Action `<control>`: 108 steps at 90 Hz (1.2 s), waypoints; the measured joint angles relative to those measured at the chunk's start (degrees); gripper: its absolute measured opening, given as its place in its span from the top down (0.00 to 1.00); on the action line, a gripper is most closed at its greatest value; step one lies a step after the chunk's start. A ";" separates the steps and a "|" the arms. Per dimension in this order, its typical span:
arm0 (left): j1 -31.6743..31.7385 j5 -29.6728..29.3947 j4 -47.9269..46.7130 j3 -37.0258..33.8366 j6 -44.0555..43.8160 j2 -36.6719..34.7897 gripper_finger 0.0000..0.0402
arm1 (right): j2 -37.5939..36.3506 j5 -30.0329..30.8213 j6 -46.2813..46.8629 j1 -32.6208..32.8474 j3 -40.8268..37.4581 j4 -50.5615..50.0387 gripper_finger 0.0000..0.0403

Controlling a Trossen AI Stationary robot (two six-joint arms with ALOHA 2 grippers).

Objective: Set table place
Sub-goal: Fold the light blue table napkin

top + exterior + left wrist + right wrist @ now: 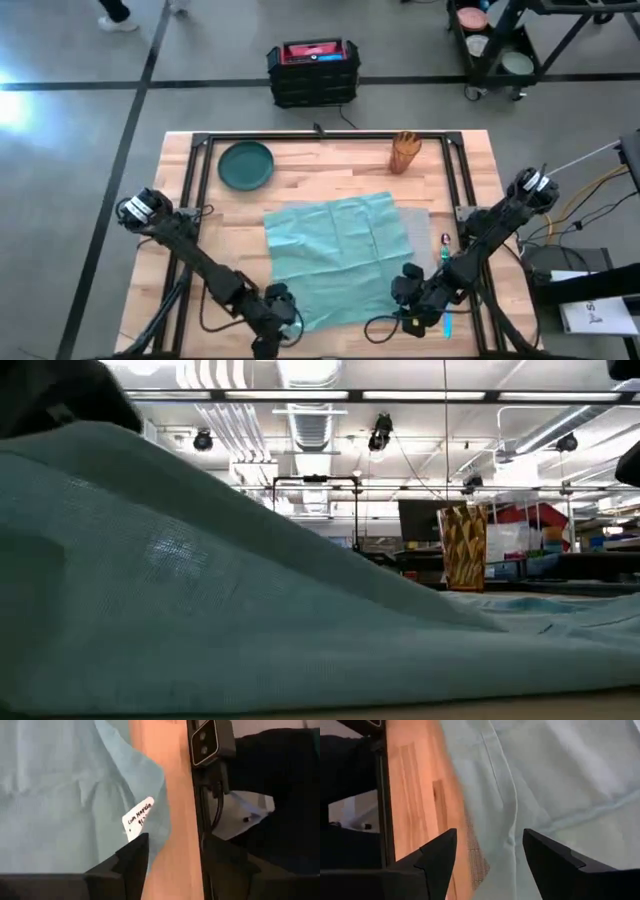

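A teal cloth napkin [335, 255] lies spread over the grey placemat [418, 232], which shows only as a strip at the napkin's right side. My left gripper [278, 312] stands open at the napkin's near left corner [150, 785], beside a white tag [138, 817]. My right gripper [408, 288] stands open over the napkin's near right edge [510, 820], where the placemat's weave [476, 857] peeks out. A dark green plate [246, 164] rests on the table [330, 180] at the far left. In the low view the napkin [200, 590] fills the foreground. My left gripper has one finger [135, 855] in front of the napkin's corner; whether it touches the cloth cannot be told. My right gripper has its fingers on either side of the napkin's edge; whether they touch it cannot be told.
A brown patterned cup [405, 152] stands at the far right of the table. A small camera [210, 742] sits on the near rail by my left gripper. A blue object [447, 322] lies near the right arm. A black crate [313, 72] stands on the floor beyond the table.
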 joint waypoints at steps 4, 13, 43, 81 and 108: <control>-0.21 -0.67 -0.15 -0.40 -1.23 0.04 0.60 | 0.00 -0.02 -0.33 0.26 0.00 0.41 0.46; -0.25 -1.12 -0.01 -0.56 -4.19 0.04 0.62 | 0.00 0.00 -1.48 0.77 0.00 0.84 0.44; 2.46 -7.60 -0.54 -0.07 3.23 0.04 0.63 | 0.04 0.13 -5.85 1.13 0.00 0.98 0.40; 2.66 -1.51 -2.13 -0.27 -0.73 0.60 0.52 | 0.07 0.19 -10.19 1.26 0.00 1.01 0.37; 3.22 6.43 1.02 0.54 -1.71 5.37 0.60 | 0.07 0.15 -9.61 1.50 0.00 1.09 0.42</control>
